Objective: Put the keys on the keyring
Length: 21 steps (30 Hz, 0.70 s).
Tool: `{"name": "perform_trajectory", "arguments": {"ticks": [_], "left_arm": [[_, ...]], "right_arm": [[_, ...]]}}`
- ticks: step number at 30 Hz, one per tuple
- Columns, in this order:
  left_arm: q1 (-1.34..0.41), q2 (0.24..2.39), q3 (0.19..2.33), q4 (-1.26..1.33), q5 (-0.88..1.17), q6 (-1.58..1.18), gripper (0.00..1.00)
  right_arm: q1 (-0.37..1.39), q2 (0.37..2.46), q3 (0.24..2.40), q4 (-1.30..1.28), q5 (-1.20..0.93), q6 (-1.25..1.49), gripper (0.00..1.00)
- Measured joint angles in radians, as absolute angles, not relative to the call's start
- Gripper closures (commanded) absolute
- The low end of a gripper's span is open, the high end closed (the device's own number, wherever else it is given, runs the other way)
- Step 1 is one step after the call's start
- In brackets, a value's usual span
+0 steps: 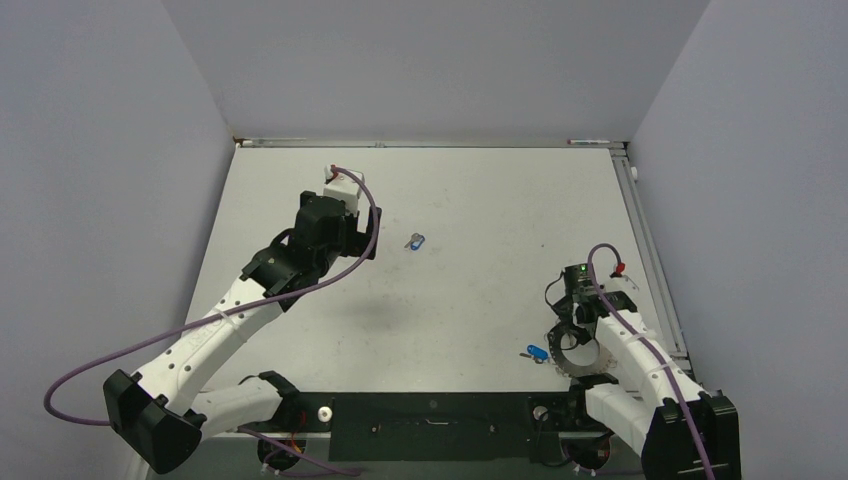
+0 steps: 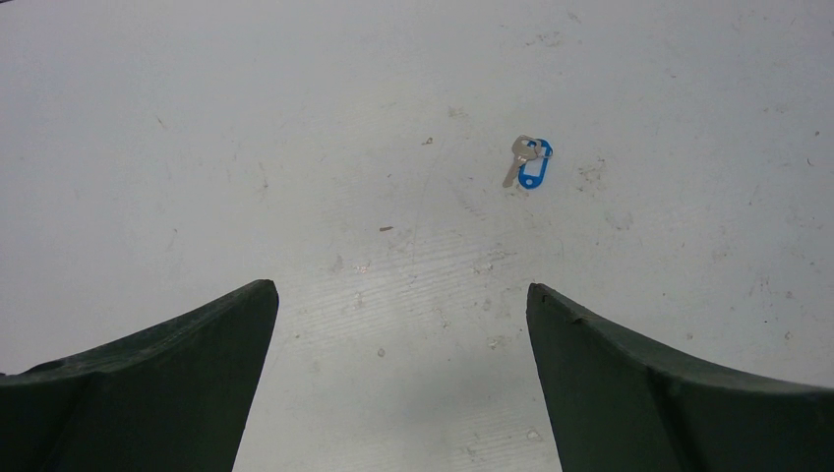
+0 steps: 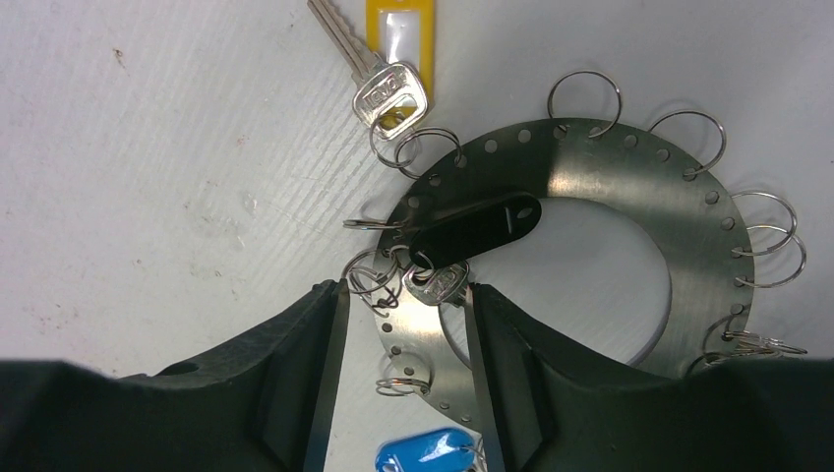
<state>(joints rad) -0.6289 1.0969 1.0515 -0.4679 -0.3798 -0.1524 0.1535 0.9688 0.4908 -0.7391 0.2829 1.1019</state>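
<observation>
**Right gripper astride the keyring; left gripper wide open over a loose key**

- Keyring: flat silvery hoop with holes along its rim, lying on the desk at about 4 o'clock, just in front of the right arm's base.
- Right gripper: jaws half closed either side of the hoop's 9 o'clock band. One finger is against a small split ring, the other against a silver key head. Cannot tell whether it is clamped.
- Black tag: lies across the same band.
- Yellow-tagged key: at the hoop's 11 o'clock, joined to the rim by split rings.
- Blue tag: at the hoop's 7 o'clock; attachment unclear.
- Left gripper: jaws spread wide, nothing between them, above bare desk.
- Blue-tagged key: lies alone near desk centre, at 3 o'clock from the left gripper, well apart from the keyring.
</observation>
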Motion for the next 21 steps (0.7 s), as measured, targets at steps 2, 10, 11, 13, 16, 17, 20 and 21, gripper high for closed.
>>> {"name": "perform_trajectory", "arguments": {"ticks": [2,10,11,13,16,17,20,21], "left_arm": [[-0.630,1.097,1.052,-0.468,-0.377,-0.152,0.04],[-0.636,1.092,1.052,-0.468,-0.360,-0.153,0.04],[-0.637,1.090,1.052,-0.468,-0.359,-0.153,0.04],[-0.640,1.086,1.052,-0.468,-0.358,-0.153,0.04],[-0.646,1.081,1.052,-0.468,-0.358,-0.153,0.04],[-0.647,1.079,1.052,-0.468,-0.358,-0.152,0.04],[-0.649,1.076,1.052,-0.468,-0.358,-0.152,0.04],[-0.652,1.075,1.052,-0.468,-0.359,-0.152,0.04]], "right_arm": [[0.158,0.968,0.492,-0.736,0.282,1.106,0.52],[0.165,0.926,0.503,-0.748,0.287,1.194,0.60],[0.165,0.923,0.503,-0.749,0.292,1.214,0.61],[0.165,0.923,0.503,-0.752,0.299,1.247,0.63],[0.165,0.925,0.503,-0.745,0.302,1.290,0.63],[0.165,0.928,0.503,-0.741,0.302,1.300,0.63],[0.165,0.947,0.503,-0.724,0.301,1.324,0.64],[0.165,0.954,0.501,-0.719,0.301,1.328,0.65]]}}
